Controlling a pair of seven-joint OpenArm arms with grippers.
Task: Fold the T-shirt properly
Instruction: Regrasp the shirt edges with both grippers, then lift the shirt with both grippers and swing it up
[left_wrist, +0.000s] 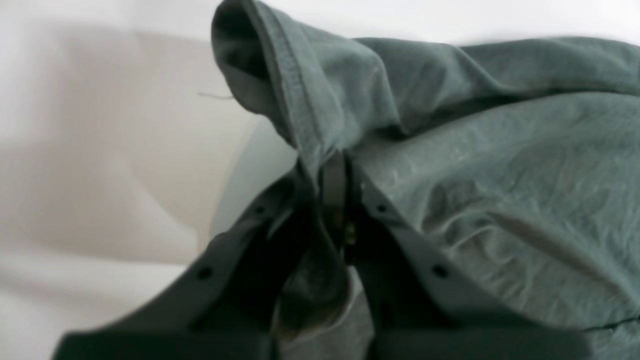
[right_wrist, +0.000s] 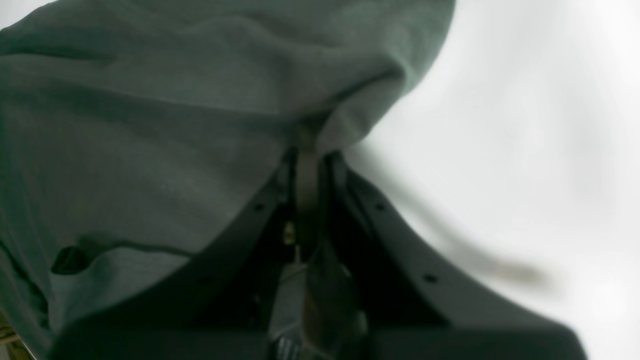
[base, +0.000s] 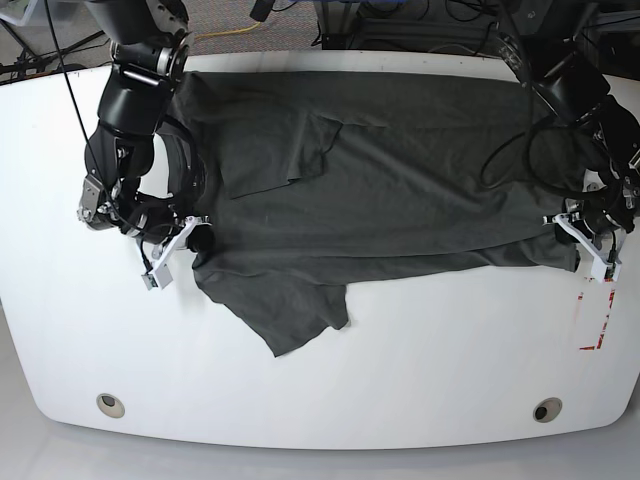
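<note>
The dark grey-green T-shirt (base: 400, 190) lies spread across the white table, one sleeve folded onto its body and the other sleeve hanging toward the front. My left gripper (base: 572, 252) is at the shirt's right edge in the base view. In the left wrist view the left gripper (left_wrist: 336, 165) is shut on a hemmed fold of the T-shirt (left_wrist: 500, 175). My right gripper (base: 196, 238) sits at the shirt's left edge. Up close, the right gripper (right_wrist: 309, 152) is shut on a bunched edge of the T-shirt (right_wrist: 150, 125).
The white table (base: 420, 360) has two round holes, one (base: 110, 404) front left and one (base: 546, 409) front right. Red tape marks (base: 597, 320) lie near the right edge. Cables and equipment run behind the table's far edge.
</note>
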